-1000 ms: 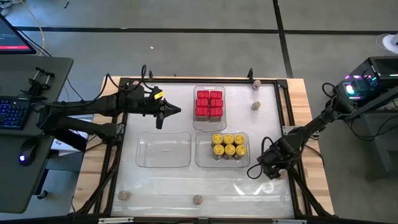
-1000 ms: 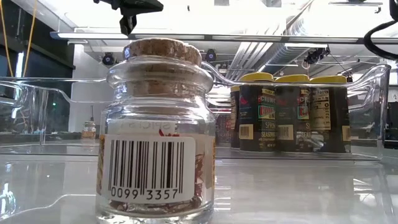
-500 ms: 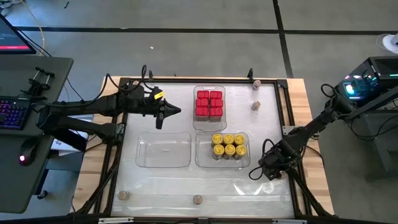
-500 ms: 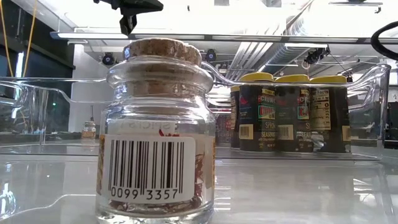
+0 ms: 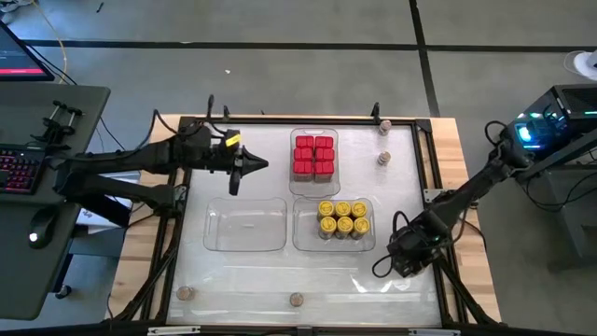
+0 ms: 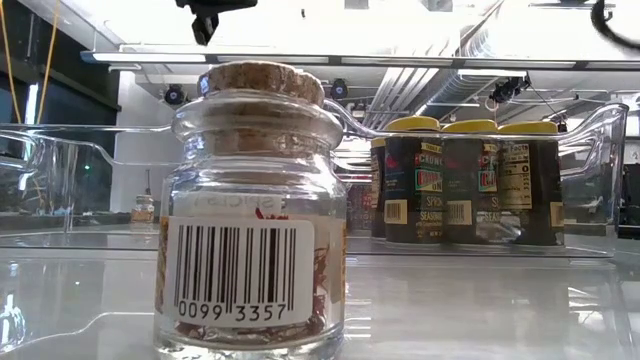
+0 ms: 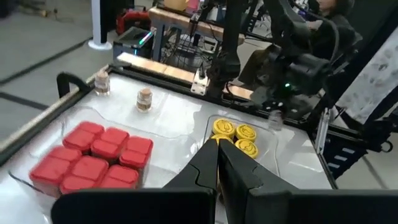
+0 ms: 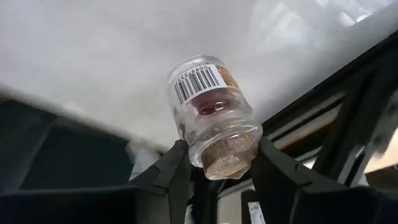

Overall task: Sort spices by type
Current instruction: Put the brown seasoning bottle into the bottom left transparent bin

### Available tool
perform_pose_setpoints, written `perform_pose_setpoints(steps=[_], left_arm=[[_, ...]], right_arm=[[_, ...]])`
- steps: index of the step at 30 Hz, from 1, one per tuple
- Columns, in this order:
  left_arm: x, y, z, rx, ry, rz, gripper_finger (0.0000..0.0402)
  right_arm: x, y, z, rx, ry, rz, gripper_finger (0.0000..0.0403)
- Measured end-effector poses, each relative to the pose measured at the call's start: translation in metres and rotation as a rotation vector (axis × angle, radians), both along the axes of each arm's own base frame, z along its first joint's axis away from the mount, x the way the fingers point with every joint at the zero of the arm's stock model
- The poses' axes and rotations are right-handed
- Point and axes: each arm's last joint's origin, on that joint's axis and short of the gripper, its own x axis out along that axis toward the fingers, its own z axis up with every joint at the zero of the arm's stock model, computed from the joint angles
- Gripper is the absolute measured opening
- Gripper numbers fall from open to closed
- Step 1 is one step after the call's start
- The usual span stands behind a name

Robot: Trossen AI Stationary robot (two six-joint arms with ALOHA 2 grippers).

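My right gripper [image 8: 221, 155] is by the table's near right corner [image 5: 399, 265]. It is shut on a small cork-stoppered glass jar [image 8: 208, 106]. My left gripper [image 5: 246, 172] hangs shut above the table's far left part, holding nothing. Red spice boxes [image 5: 313, 156] fill one clear tray, and yellow-lidded jars [image 5: 342, 219] stand in another. More cork jars stand on the table: two at the far right [image 5: 383, 159], two along the near edge [image 5: 297, 300]. One of them [image 6: 250, 200] stands upright right in front of the low camera. My right gripper pinches the jar's stopper end [image 8: 200, 152] between its two fingers [image 8: 171, 177], one on each side, just under the cork [image 8: 227, 163]. The fingers slant down from above. The jar points away from the gripper, base outward, and looks lifted off the table.
An empty clear tray [image 5: 245, 224] lies left of the yellow-lidded jars. A dark frame runs round the table top [image 5: 280, 280]. Bare surface lies along the near side between the two cork jars there.
My right gripper has risen a little at the near right corner. The cork jar that showed on the table just under it no longer shows there in the high view. My left gripper has rolled slightly where it hangs.
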Motion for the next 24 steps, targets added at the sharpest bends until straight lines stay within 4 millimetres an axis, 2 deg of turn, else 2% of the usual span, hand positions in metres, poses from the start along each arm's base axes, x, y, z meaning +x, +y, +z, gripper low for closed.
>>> perform_pose_setpoints(steps=[6, 13, 17, 20, 24], left_arm=[[-0.019, -0.002, 0.022, 0.071, 0.03, 0.006, 0.0], [-0.032, -0.004, 0.022, 0.053, 0.097, 0.035, 0.0], [-0.037, -0.005, 0.01, -0.025, 0.222, 0.054, 0.0], [-0.042, -0.008, 0.002, -0.083, 0.313, 0.059, 0.0], [-0.048, -0.02, -0.006, -0.113, 0.416, -0.027, 0.0]], right_arm=[[0.018, 0.011, 0.062, -0.032, -0.204, -0.032, 0.0136], [0.055, -0.005, 0.113, -0.184, -0.586, -0.188, 0.0136], [0.096, -0.023, 0.121, -0.25, -0.744, -0.149, 0.0132], [0.137, -0.036, 0.119, -0.266, -0.834, -0.063, 0.0109], [0.196, -0.057, 0.117, -0.295, -0.925, 0.073, 0.0073]])
